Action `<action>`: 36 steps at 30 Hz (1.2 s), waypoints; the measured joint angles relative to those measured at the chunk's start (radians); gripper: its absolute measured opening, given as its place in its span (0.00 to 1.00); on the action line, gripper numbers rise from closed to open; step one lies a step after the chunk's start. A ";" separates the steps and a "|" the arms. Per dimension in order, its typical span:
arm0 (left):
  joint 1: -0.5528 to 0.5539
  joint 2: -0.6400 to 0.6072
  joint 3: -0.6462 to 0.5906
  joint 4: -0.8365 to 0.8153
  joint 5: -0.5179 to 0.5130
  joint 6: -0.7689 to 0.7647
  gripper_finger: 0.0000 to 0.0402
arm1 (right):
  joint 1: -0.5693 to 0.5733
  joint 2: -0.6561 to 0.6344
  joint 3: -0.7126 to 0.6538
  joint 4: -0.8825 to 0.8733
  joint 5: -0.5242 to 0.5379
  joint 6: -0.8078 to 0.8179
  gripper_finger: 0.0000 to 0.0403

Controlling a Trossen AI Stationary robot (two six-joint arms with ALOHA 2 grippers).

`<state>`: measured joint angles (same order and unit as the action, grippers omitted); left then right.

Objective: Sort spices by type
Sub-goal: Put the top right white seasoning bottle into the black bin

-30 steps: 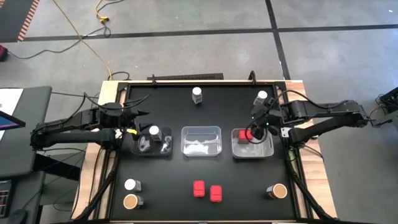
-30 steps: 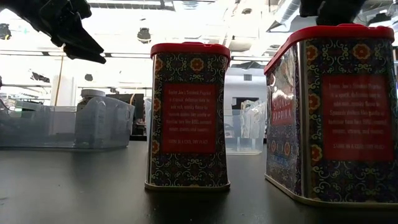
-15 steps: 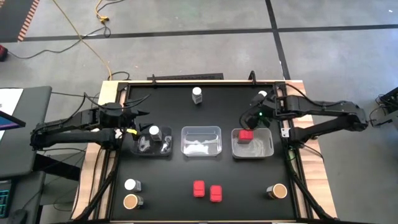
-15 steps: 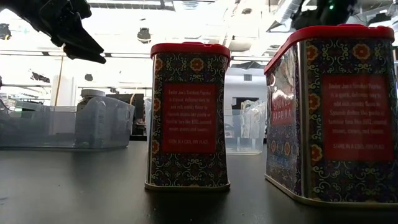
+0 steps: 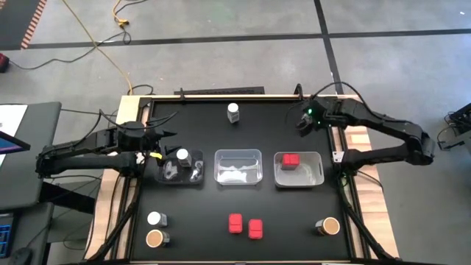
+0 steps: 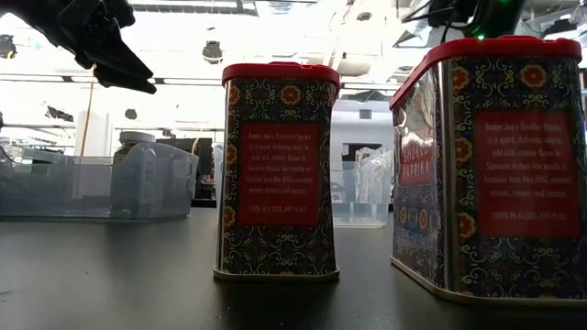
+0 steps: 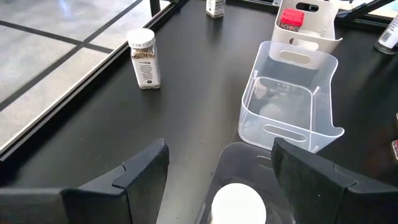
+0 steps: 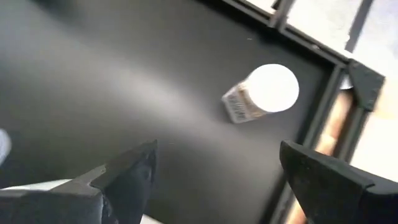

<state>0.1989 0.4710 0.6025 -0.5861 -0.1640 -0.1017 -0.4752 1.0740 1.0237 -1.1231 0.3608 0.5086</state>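
Observation:
My right gripper (image 5: 303, 124) is open near the table's far right corner. It hangs over a white-capped jar (image 8: 264, 92), which stands upright between and beyond its fingers, untouched. My left gripper (image 5: 163, 145) is open above the left tray (image 5: 171, 175), well higher than the white cap (image 7: 239, 205) of a jar standing in it. A red packet (image 5: 291, 160) lies in the right tray (image 5: 315, 175). Two red packets (image 5: 235, 222) (image 5: 255, 228) stand near the near edge. The middle tray (image 5: 238, 168) holds nothing.
Another white-capped jar (image 5: 233, 111) stands at the far edge. A white-capped jar (image 5: 154, 218) and a tan-topped jar (image 5: 154, 238) stand at the near left, and a tan-topped jar (image 5: 330, 226) at the near right. The table's raised black rim (image 8: 323, 68) runs close behind the corner jar.
My right gripper has moved from above the right tray toward the far edge and now hangs over the corner jar. The red packet has stayed in the right tray. The left arm has kept still.

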 joint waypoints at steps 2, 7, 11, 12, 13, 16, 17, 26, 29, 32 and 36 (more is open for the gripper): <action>0.000 0.000 0.000 0.000 -0.001 0.000 0.67 | -0.042 0.000 0.000 0.000 -0.001 -0.071 0.91; 0.000 0.000 0.000 0.000 -0.001 0.000 0.67 | -0.136 0.014 0.000 -0.003 -0.051 -0.249 0.91; 0.000 0.000 0.000 0.000 -0.002 0.000 0.67 | -0.203 0.043 0.000 -0.015 -0.057 -0.353 0.91; 0.000 0.000 0.000 0.000 -0.002 0.000 0.67 | -0.217 0.053 0.000 -0.015 -0.057 -0.374 0.91; 0.000 0.000 0.000 0.000 -0.002 0.000 0.67 | -0.231 0.064 0.000 -0.014 -0.057 -0.388 0.91; 0.000 0.000 0.000 0.000 -0.002 0.000 0.67 | -0.262 0.097 0.000 -0.014 -0.057 -0.413 0.91; 0.000 0.000 0.000 0.000 -0.002 0.000 0.67 | -0.271 0.108 0.000 -0.014 -0.057 -0.413 0.91; 0.000 0.000 0.000 0.001 -0.002 0.000 0.67 | -0.321 0.193 0.000 0.065 -0.057 -0.515 0.91; 0.000 0.000 0.000 0.001 -0.002 0.000 0.67 | -0.321 0.205 0.000 0.095 -0.057 -0.590 0.91; 0.000 0.000 0.000 0.000 -0.002 0.000 0.67 | -0.331 0.216 0.000 0.118 -0.074 -0.665 0.91; 0.000 0.000 0.000 0.001 -0.002 0.000 0.67 | -0.371 0.252 0.000 0.113 -0.113 -0.714 0.90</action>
<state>0.1987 0.4713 0.6025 -0.5856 -0.1658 -0.1017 -0.8459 1.3263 1.0237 -1.0099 0.2474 -0.2053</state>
